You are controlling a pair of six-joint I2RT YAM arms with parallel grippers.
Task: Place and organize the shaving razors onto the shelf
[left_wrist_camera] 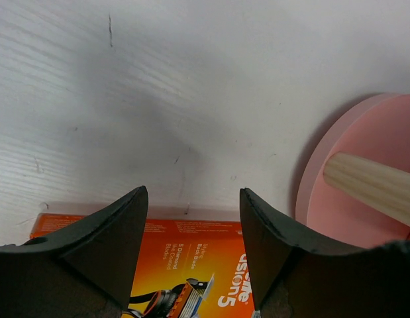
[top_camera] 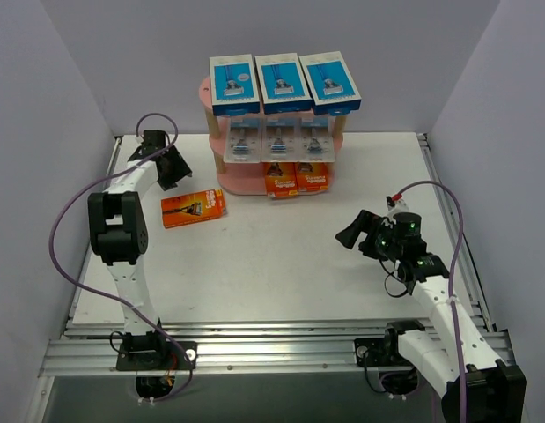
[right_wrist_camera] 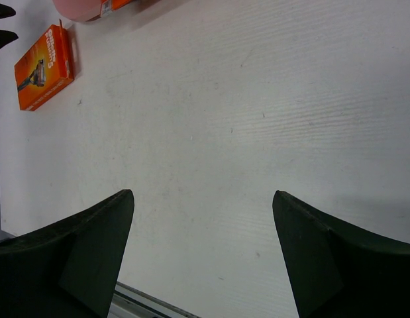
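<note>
Counting three blue-and-white boxes point(top_camera: 282, 82) along the top board of the pink shelf point(top_camera: 239, 187), three clear blister packs point(top_camera: 279, 139) on the middle board and two orange cards point(top_camera: 280, 181) on the bottom. Finding a third orange card point(top_camera: 193, 209) lying flat on the table point(top_camera: 281, 256), just left of the shelf. Hovering near that card with the left gripper point(top_camera: 173, 167), jaws partly apart, gripping nothing. Hanging over the table with the right gripper point(right_wrist_camera: 201, 199), jaws spread wide, holding nothing.

white table point(top_camera: 281, 256) carries pink shelf point(top_camera: 204, 91) at back & 1 orange card point(top_camera: 193, 209) flat, left of shelf.
</note>
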